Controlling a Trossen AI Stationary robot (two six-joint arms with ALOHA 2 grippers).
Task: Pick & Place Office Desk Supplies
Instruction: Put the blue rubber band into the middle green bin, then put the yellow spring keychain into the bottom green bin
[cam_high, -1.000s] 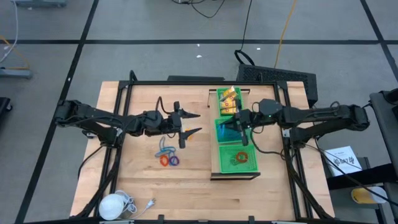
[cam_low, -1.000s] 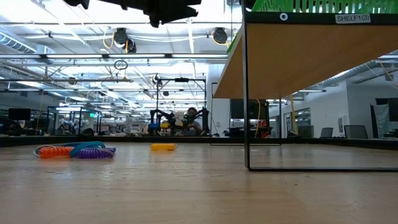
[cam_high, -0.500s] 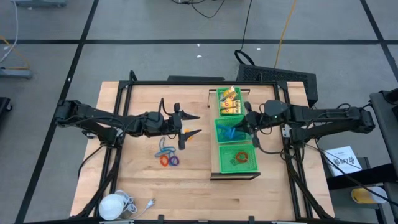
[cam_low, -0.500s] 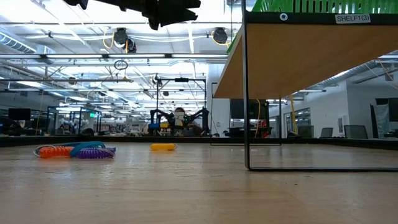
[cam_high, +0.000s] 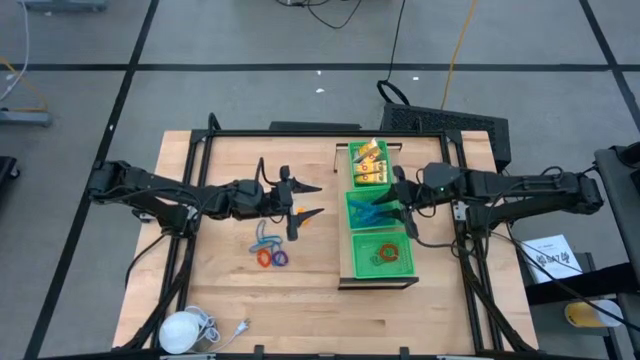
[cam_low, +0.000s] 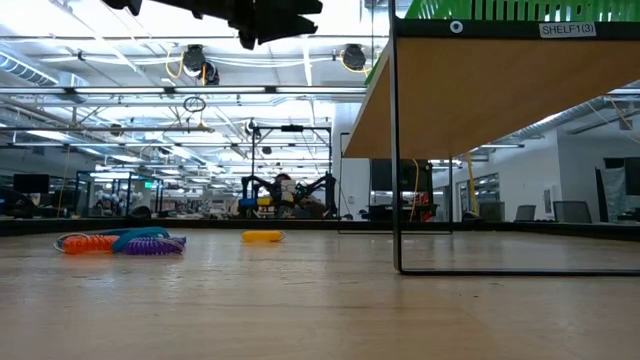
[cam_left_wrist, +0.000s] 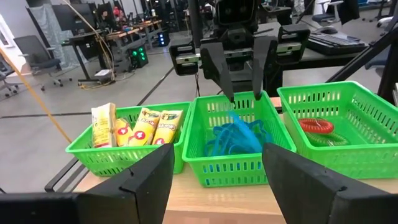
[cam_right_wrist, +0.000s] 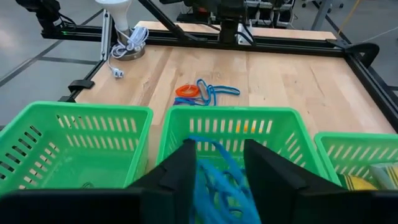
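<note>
Three green baskets stand in a row on a raised wooden shelf (cam_high: 345, 278). The far one (cam_left_wrist: 127, 146) holds yellow packets, the middle one (cam_left_wrist: 239, 163) blue clip-like pieces (cam_left_wrist: 236, 137), the near one (cam_left_wrist: 348, 146) red and green rings. My right gripper (cam_left_wrist: 244, 96) hangs open just above the blue pile (cam_right_wrist: 217, 180), pointing toward the table's left; I cannot tell whether it touches the pile. My left gripper (cam_high: 315, 200) is open in the air left of the shelf, facing the baskets. Orange, purple and blue rings (cam_high: 270, 252) lie on the table.
A white round object with a cord (cam_high: 185, 328) sits at the table's near left corner. A small yellow thing (cam_low: 263, 236) lies on the table beyond the rings (cam_low: 120, 242). The shelf's thin black leg (cam_low: 397, 150) stands on the tabletop. A black frame rims the table.
My right gripper has drawn back a little toward the table's right edge over the middle basket, tipped further down and opened. The blue piece it was shut on now lies in the basket with the others.
</note>
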